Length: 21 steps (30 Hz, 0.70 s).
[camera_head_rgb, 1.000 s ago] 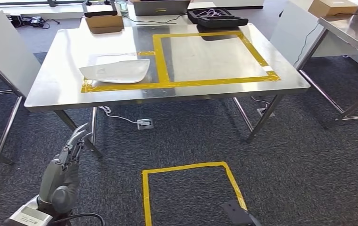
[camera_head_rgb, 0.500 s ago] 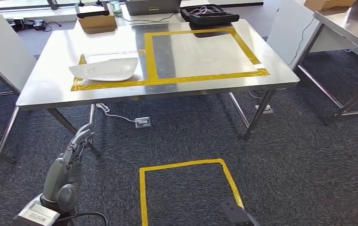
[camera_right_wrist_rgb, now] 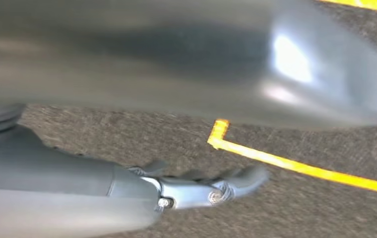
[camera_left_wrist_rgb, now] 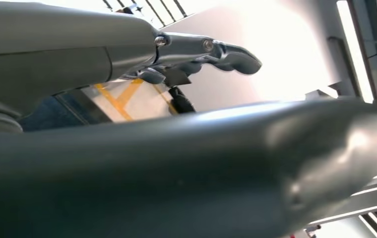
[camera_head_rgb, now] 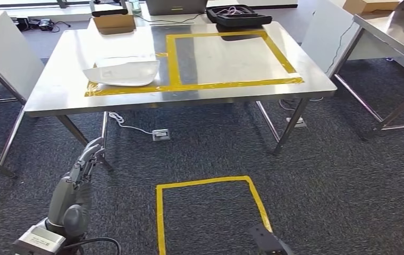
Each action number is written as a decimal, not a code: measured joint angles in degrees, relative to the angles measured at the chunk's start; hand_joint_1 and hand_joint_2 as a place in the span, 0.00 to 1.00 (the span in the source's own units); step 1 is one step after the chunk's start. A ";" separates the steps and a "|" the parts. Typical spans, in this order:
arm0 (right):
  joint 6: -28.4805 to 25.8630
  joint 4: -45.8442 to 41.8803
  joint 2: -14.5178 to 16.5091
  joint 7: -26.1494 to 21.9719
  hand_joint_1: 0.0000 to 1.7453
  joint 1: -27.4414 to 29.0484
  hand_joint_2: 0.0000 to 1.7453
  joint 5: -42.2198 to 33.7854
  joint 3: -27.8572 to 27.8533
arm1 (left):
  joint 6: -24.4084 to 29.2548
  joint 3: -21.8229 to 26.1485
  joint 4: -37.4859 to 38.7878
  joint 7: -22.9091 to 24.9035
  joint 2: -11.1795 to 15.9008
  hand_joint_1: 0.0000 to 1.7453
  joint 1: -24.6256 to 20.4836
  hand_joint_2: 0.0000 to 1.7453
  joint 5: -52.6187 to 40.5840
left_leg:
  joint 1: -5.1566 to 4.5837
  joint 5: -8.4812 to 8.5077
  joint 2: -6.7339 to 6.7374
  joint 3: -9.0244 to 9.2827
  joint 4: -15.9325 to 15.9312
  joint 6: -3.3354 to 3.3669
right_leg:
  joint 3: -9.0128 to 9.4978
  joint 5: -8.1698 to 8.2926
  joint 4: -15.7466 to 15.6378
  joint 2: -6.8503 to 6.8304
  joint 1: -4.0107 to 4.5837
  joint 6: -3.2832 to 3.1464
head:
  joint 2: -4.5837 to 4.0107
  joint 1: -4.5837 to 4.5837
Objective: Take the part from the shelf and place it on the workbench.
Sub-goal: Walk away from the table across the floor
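- Part (camera_head_rgb: 123,73): white curved panel, flat on the table (camera_head_rgb: 56,95) near its left edge, inside the smaller tape box (camera_head_rgb: 125,89), just beside the tape strip that divides the two boxes.
- Large tape square (camera_head_rgb: 232,58): covers the centre and right of the table.
- Left hand (camera_head_rgb: 77,180): low in front of the table's near-left corner, over carpet; fingers (camera_left_wrist_rgb: 226,52) extended and close together, holding nothing.
- Right hand (camera_right_wrist_rgb: 196,188): over carpet near a floor tape corner (camera_right_wrist_rgb: 219,134); fingers extended, holding nothing.
- Far edge: cardboard box (camera_head_rgb: 116,22), black case (camera_head_rgb: 237,15).
- Floor tape square (camera_head_rgb: 210,212): on the carpet in front of the table.
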 joint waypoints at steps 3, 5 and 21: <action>0.00 0.02 -0.07 0.01 0.00 -0.08 0.00 -0.09 0.03 | 0.03 0.00 0.10 0.01 -0.35 0.00 -0.01 0.00 0.00 | -0.14 0.37 0.00 -0.33 0.08 0.61 | 0.09 0.92 -0.68 0.04 -0.12 0.60 | 0.00 0.01; 0.00 0.03 -0.15 0.02 0.00 -0.08 0.00 -0.11 0.03 | 0.04 0.00 0.14 0.01 -0.45 0.00 -0.01 0.00 0.00 | -0.17 0.51 0.01 -0.53 0.13 0.83 | 0.08 1.34 -0.99 0.08 -0.14 0.98 | -0.01 0.01; -0.56 0.04 -0.19 -0.12 0.00 -0.44 0.00 -0.40 0.04 | 0.11 0.13 0.05 0.02 -0.74 0.00 -0.06 0.00 -0.09 | -0.26 0.59 0.02 -0.80 0.23 0.93 | -0.14 1.57 -1.18 0.09 -0.17 1.39 | 0.00 0.00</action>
